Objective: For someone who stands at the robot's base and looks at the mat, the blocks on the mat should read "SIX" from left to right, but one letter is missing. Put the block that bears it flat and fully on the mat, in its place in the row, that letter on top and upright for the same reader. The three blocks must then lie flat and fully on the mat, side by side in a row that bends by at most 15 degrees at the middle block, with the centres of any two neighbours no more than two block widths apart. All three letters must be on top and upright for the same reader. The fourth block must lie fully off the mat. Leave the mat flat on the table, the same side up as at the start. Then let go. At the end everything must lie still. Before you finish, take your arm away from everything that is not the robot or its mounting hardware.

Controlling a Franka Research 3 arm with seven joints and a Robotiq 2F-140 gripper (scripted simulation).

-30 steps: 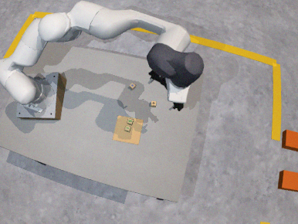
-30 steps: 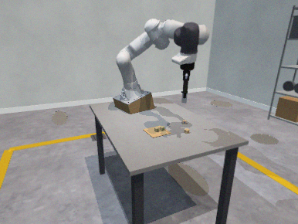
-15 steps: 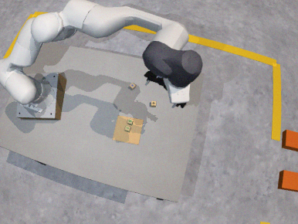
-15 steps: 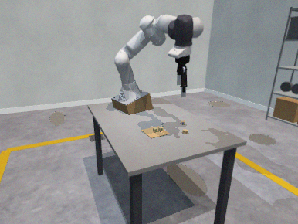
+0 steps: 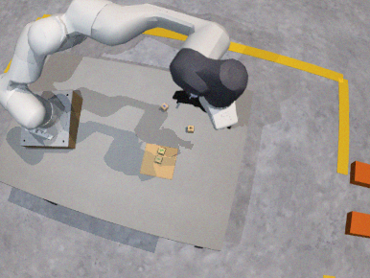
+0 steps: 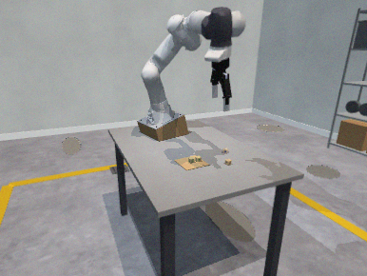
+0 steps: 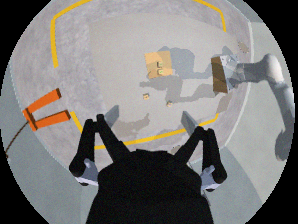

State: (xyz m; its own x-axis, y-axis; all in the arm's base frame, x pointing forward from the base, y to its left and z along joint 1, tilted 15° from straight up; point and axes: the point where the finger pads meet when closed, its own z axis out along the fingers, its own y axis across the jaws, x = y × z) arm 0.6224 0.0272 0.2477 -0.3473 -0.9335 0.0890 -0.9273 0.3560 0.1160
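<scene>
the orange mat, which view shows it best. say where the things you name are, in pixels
The top view: it shows the orange mat (image 5: 167, 172) (image 6: 186, 167) (image 7: 151, 60) largest, seen from above. The exterior view shows it foreshortened, at a low slant; the wrist view shows it smaller, beyond the fingers.

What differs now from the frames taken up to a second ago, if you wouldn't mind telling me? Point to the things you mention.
The gripper (image 5: 203, 112) (image 6: 222, 102) (image 7: 150, 113) has turned, its fingers now visibly spread apart in the exterior view. Nothing was grasped or released. Blocks and mat (image 5: 165, 173) (image 6: 189, 167) (image 7: 150, 58) stayed put.
</scene>
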